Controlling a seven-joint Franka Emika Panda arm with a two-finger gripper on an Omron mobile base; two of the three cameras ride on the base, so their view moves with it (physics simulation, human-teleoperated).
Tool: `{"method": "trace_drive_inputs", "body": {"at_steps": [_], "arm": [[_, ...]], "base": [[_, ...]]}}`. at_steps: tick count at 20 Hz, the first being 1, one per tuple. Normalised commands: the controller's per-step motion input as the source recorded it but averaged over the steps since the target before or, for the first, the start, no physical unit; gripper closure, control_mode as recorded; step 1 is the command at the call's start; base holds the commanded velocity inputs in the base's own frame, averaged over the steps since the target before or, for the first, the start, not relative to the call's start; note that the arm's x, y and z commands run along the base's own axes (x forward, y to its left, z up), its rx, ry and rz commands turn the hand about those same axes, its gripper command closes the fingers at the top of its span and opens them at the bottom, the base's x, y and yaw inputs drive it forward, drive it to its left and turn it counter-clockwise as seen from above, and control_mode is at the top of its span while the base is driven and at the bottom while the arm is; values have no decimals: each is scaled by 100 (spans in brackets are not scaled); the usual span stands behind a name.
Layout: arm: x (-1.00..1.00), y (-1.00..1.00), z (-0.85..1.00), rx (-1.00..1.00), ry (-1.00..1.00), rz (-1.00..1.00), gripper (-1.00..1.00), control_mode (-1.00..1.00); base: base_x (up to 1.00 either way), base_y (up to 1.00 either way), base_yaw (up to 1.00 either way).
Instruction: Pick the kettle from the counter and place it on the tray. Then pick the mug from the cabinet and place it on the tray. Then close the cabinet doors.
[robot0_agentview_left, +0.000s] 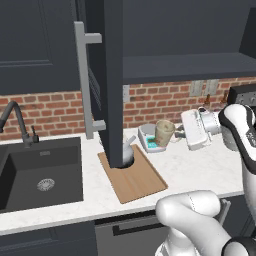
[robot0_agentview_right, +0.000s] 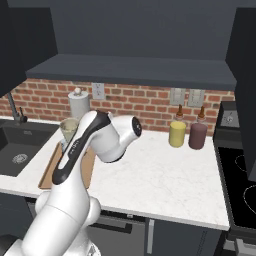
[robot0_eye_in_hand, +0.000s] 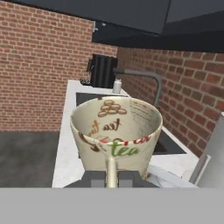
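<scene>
Gripper (robot0_eye_in_hand: 111, 175): clamped on mug (robot0_eye_in_hand: 116, 131) handle, mid-carry; next, lower onto tray (robot0_agentview_left: 140, 182) beside kettle (robot0_agentview_left: 128, 152)

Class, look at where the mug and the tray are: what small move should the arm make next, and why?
Probably carry the mug leftward and down onto the bare part of the tray. The hand is shut on the mug's handle, it hangs above the white scale, and the kettle already sits on the tray.

The end effector (robot0_eye_in_hand: 112, 178) pinches the handle of the mug (robot0_eye_in_hand: 117, 133), above the counter (robot0_eye_in_hand: 65, 144).
</scene>
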Motion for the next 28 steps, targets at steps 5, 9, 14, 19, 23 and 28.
{"method": "trace_drive_inputs", "body": {"at_steps": [5, 9, 14, 19, 23, 28], "arm": [[2, 18, -64, -4, 1, 15, 100, -100], [0, 20, -57, -3, 0, 12, 100, -100], [1, 19, -51, -2, 0, 9, 100, -100], [9, 6, -45, -1, 0, 9, 100, -100], [13, 0, -46, -3, 0, 10, 100, -100], [14, 2, -43, -4, 0, 9, 100, -100]], "base": [[0, 0, 0], [0, 0, 0], [0, 0, 0], [0, 0, 0], [0, 0, 0], [0, 0, 0]]}}
